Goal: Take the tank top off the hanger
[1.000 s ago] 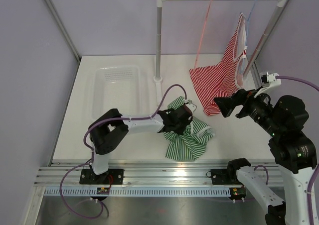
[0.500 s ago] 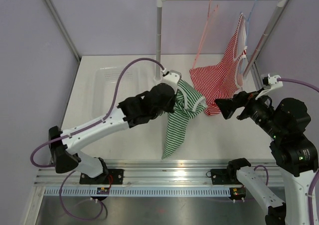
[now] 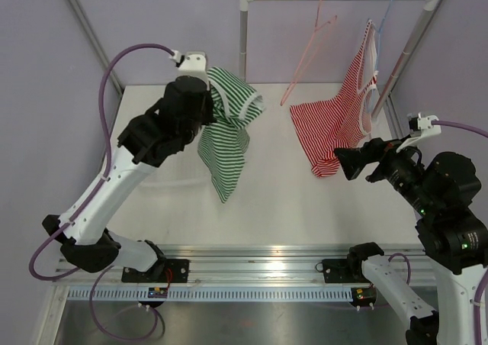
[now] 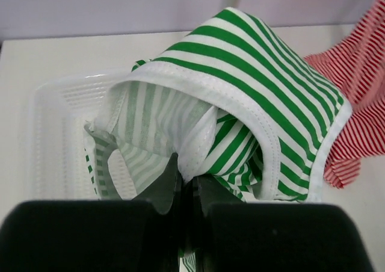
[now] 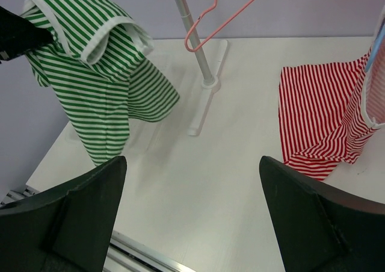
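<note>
Over the basket (image 4: 54,133), left end effector (image 4: 185,177) clamps green tank top (image 4: 258,85); right end effector (image 5: 191,170) gapes empty.

Open tabletop (image 3: 278,196), rack post (image 3: 243,62), red tank top (image 3: 335,127) behind

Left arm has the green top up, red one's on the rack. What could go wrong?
The shut left tool pinches only a small fold of the green tank top; it could slip out short of the basket. The red tank top hangs lopsided on the blue hanger; a pull by the open right tool might snag it.
</note>
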You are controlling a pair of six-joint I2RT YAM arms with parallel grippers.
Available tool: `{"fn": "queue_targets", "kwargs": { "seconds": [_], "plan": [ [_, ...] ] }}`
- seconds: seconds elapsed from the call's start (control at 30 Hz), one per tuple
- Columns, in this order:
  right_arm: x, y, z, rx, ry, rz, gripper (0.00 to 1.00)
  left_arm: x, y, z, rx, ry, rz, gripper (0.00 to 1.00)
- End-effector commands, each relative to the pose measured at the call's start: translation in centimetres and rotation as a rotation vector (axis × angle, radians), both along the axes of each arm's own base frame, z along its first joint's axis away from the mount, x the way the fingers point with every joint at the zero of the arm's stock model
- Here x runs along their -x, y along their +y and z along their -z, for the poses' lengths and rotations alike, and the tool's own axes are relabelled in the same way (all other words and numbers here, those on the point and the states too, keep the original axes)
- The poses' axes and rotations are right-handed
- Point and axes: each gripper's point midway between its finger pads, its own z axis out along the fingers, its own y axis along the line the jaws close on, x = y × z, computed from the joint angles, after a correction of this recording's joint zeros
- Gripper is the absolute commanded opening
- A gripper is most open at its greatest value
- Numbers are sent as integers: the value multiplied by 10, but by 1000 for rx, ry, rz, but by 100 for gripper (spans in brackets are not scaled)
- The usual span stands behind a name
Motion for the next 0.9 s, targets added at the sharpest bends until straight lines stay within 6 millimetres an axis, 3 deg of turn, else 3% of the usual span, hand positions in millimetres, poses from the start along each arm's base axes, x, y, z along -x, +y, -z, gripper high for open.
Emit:
{"fn": "queue_targets", "kwargs": {
  "seconds": [0.0,0.17,0.2,0.4,0.67,0.73,0.87],
  "plan": [
    [-1,-8,-7,3,-17,48,100,-18,44,-22,56,-20,-91,0],
    [-8,-9,1,13,14,62,100,-47,73,-17,92,27,-124,0],
    [-8,-8,2,15,16,59,100,-58,86,-10,94,46,-161,0],
    [-11,-9,3,27,19,62,100,-91,123,22,119,148,-223,0],
    [-14,-10,2,29,16,69,100,-114,147,70,116,282,-282,0],
    [-16,-11,1,29,12,79,99,-115,148,78,117,299,-285,4],
    [-21,-14,-1,25,15,104,99,-118,150,90,122,329,-306,29]
  ]
}}
